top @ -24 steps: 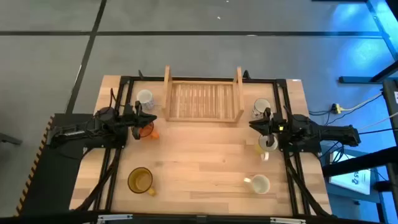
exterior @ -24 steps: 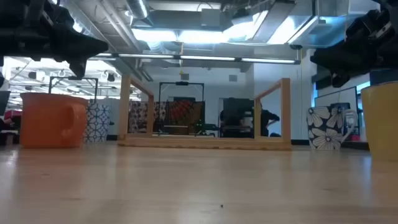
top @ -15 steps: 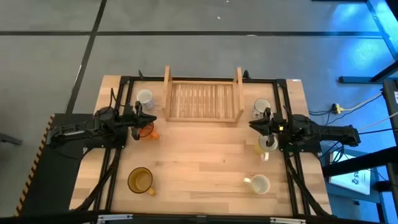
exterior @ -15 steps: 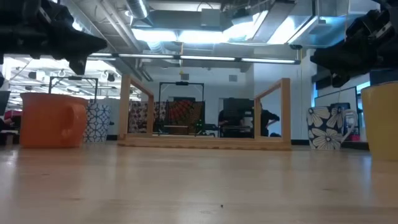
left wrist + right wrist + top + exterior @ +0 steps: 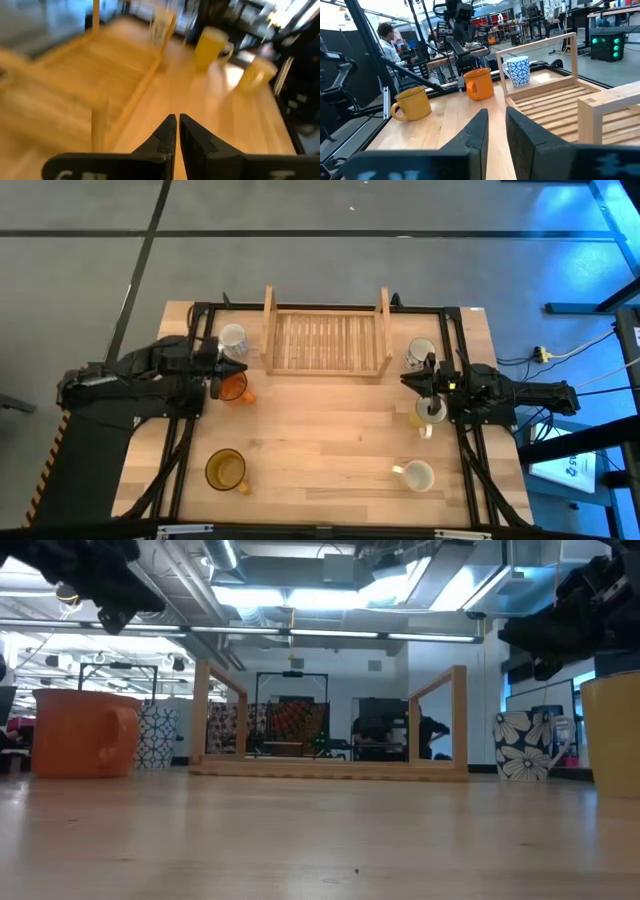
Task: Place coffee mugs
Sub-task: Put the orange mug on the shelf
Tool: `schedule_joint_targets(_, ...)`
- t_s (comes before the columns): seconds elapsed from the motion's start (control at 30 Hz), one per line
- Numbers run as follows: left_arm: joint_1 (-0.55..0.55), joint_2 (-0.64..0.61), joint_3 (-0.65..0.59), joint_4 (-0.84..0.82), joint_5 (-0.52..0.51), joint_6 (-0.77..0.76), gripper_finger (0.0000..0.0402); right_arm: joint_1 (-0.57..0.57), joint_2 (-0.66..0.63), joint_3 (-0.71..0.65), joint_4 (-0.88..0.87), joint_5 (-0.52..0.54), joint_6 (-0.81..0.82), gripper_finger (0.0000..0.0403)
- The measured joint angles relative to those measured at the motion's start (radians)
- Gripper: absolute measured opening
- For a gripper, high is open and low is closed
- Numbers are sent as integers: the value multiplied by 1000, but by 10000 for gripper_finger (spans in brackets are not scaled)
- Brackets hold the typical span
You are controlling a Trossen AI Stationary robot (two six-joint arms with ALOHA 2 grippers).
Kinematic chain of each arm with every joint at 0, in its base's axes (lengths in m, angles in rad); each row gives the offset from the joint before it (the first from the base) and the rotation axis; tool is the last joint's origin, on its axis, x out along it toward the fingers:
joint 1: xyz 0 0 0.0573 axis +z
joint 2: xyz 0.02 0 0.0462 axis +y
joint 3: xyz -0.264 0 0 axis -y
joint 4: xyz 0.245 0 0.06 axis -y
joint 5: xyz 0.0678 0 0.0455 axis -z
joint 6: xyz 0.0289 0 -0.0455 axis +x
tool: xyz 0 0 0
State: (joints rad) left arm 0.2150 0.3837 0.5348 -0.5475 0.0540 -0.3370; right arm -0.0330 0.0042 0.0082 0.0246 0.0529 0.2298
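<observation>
Six mugs stand upright on the wooden table. Near the left arm are a white blue-patterned mug (image 5: 233, 337), an orange one (image 5: 233, 387) and an amber-yellow one (image 5: 226, 470). Near the right arm are a floral mug (image 5: 420, 352), a yellow mug (image 5: 428, 412) partly under that arm, and a white mug (image 5: 415, 476). My left gripper (image 5: 242, 367) hovers shut above the gap between the patterned and orange mugs, well over them in the low view (image 5: 100, 595). My right gripper (image 5: 404, 380) hangs between the floral and yellow mugs, its fingers a narrow gap apart (image 5: 496, 120).
A wooden slatted tray (image 5: 326, 340) with raised side rails sits at the middle of the far edge, between the two arms. Bare tabletop (image 5: 320, 440) lies in the middle and near part. People and equipment show in the room beyond the table.
My left wrist has turned, while its gripper has stayed almost in place. The mugs and my right arm have stayed where they were.
</observation>
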Motion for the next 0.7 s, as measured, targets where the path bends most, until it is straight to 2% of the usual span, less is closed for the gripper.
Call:
schedule_joint_targets(0.2,1,233,205,-295,19,-77,16,0,0,0,0,8,0,56)
schedule_joint_targets(0.3,1,324,280,-369,23,-80,16,0,0,0,0,8,12,56)
schedule_joint_targets(0.43,1,379,308,-365,93,-67,16,0,0,0,4,34,146,56)
schedule_joint_targets(0.53,0,400,308,-390,100,-79,17,0,0,0,7,53,222,56)
schedule_joint_targets(0.7,0,418,308,-511,125,-79,58,0,0,0,7,53,236,56)
